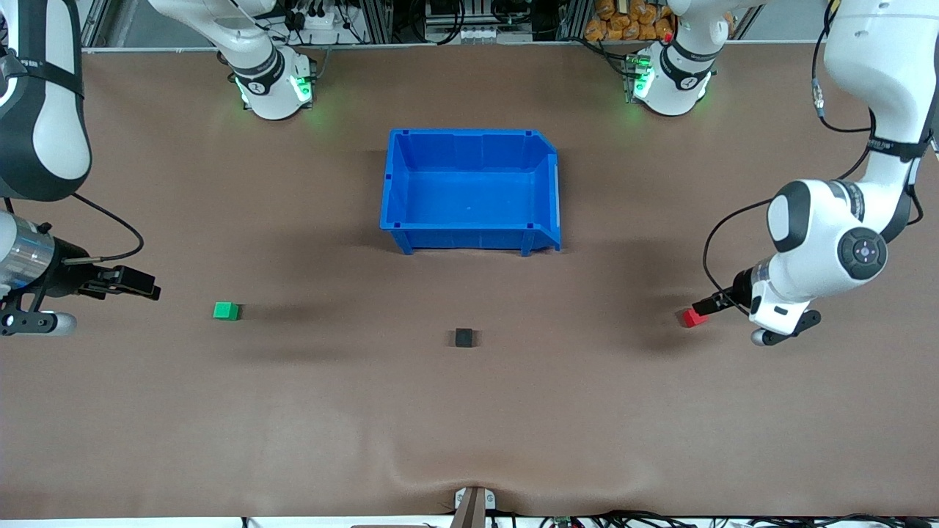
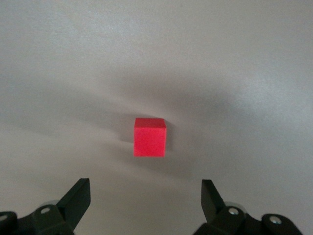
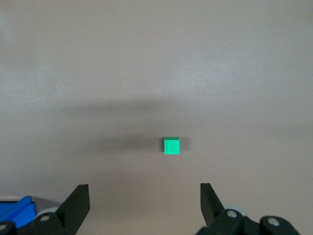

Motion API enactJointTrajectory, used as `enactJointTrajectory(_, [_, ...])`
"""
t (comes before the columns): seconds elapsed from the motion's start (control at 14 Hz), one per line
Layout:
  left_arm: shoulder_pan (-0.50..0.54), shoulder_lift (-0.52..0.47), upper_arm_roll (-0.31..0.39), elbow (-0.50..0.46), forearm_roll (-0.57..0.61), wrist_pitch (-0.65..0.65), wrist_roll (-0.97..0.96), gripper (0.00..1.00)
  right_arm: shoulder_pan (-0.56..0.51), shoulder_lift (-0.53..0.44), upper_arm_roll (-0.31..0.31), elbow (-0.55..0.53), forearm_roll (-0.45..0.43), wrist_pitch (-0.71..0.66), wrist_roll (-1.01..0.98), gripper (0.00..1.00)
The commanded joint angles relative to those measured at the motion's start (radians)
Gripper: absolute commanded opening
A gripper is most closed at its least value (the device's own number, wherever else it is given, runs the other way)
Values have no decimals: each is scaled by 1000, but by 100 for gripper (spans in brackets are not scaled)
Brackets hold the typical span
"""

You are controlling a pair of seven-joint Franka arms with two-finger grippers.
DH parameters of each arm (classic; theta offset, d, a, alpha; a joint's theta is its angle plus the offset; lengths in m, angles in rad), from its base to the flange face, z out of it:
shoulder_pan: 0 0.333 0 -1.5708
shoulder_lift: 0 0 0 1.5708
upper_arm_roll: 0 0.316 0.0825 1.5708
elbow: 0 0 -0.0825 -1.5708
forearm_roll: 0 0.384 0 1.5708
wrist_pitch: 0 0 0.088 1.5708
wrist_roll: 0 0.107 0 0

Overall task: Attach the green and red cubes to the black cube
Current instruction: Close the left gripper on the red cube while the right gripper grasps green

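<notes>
Brown desk (image 1: 469, 411) all round, with a blue bin (image 1: 469, 235) sitting near the middle, closer to the robot bases. Nearer the front camera than the bin there's the black cube (image 1: 463, 337), on its own on the bare desk. Green cube (image 1: 226, 311) sits toward the right arm's end, red cube (image 1: 691, 317) toward the left arm's end, both well apart from the black one. Left arm folds down from its base with the elbow bent, wrist low, and the left gripper (image 1: 703, 306) is just beside the red cube, pointing down at the desk. In the left wrist view the fingers (image 2: 76, 198) are spread wide with the red cube sitting ahead of the gap, not touched. Right arm comes in at the edge of the front view, forearm roughly level, and the right gripper (image 1: 143, 286) hangs over the desk near the green cube but clearly apart from it. Its fingers (image 3: 77, 200) are spread wide too, nothing between them, green cube farther ahead.
</notes>
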Motion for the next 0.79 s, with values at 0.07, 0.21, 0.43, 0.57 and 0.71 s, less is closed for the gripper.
enactJointTrajectory(0.07, [2, 85, -8, 83, 1, -13, -15, 97, -20, 31, 6, -5, -1, 21, 5, 100])
enactJointTrajectory(0.21, [3, 110, -7, 97, 1, -9, -15, 94, -40, 57, 6, -60, -1, 97, 5, 100])
enactJointTrajectory(0.43, [2, 133, -7, 102, 3, 13, -11, 94, -75, 88, 7, -210, 1, 306, 6, 100])
enactJointTrajectory(0.57, [0, 151, -5, 103, 3, 37, -11, 95, -75, 135, 7, -261, 2, 415, 0, 100])
enactJointTrajectory(0.71, [-2, 161, 5, 102, 3, 63, -11, 95, -83, 192, 7, -281, 2, 464, -7, 100])
